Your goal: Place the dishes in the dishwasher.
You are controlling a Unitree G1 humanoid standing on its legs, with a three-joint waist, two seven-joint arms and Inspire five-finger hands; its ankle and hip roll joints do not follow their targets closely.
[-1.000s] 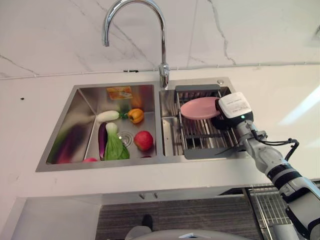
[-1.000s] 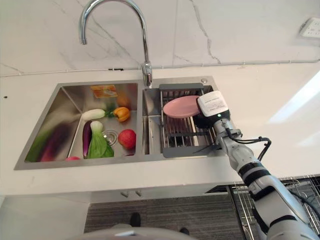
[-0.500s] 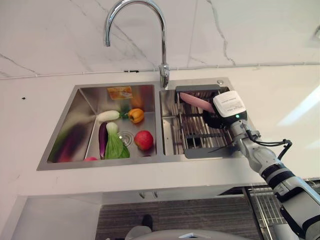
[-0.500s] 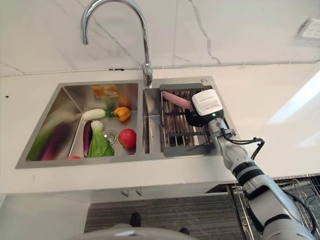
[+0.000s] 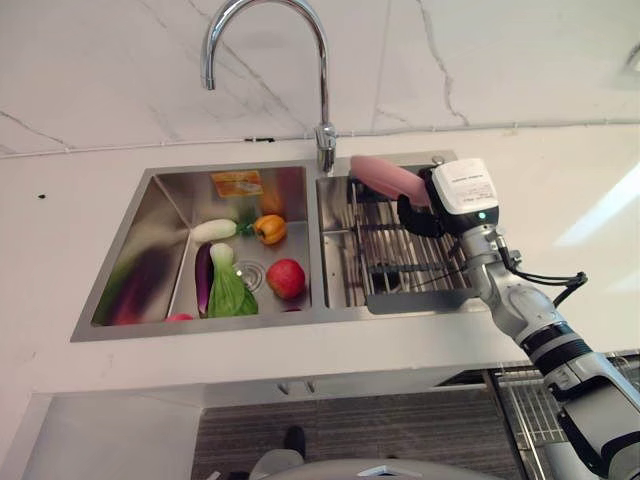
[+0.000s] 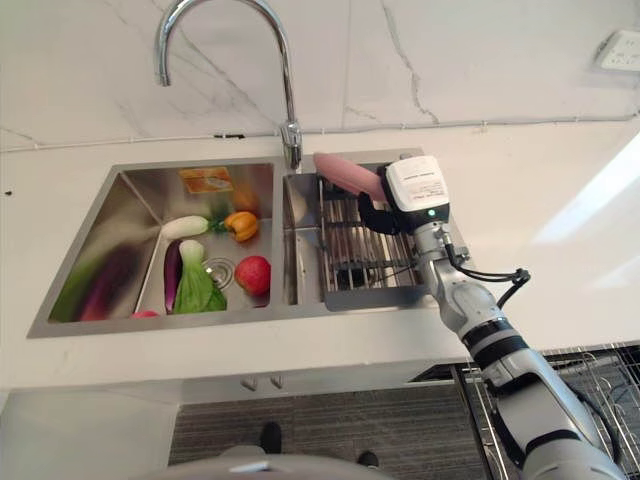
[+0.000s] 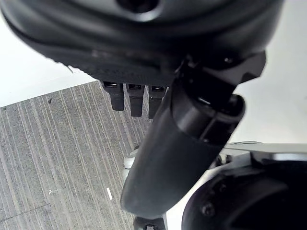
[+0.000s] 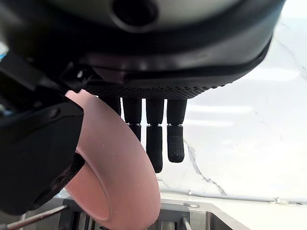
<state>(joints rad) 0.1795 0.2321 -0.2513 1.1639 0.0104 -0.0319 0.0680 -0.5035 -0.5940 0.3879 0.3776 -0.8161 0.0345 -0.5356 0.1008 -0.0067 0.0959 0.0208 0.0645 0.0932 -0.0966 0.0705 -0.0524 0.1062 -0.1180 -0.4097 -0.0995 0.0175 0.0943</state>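
A pink plate point(image 5: 388, 178) hangs tilted above the back edge of the dish rack point(image 5: 420, 303), which sits in the right sink basin. My right hand point(image 5: 421, 214) is shut on the plate's right rim. In the right wrist view the thumb presses the pink plate point(image 8: 120, 182) against the fingers point(image 8: 154, 143). A small dark object point(image 5: 385, 275) lies in the rack below. My left hand point(image 7: 182, 143) hangs open over striped grey floor, holding nothing.
The left basin point(image 5: 160, 230) holds a red apple point(image 5: 286, 278), a yellow pepper point(image 5: 270, 230), a purple eggplant point(image 5: 205, 280), leafy greens point(image 5: 232, 293) and a white vegetable point(image 5: 215, 231). The faucet point(image 5: 325, 140) rises behind the sink. A wire rack point(image 5: 540, 410) shows at lower right, below the counter edge.
My right hand has lifted the pink plate off the rack, up and toward the back wall, and the plate has tipped more on edge.
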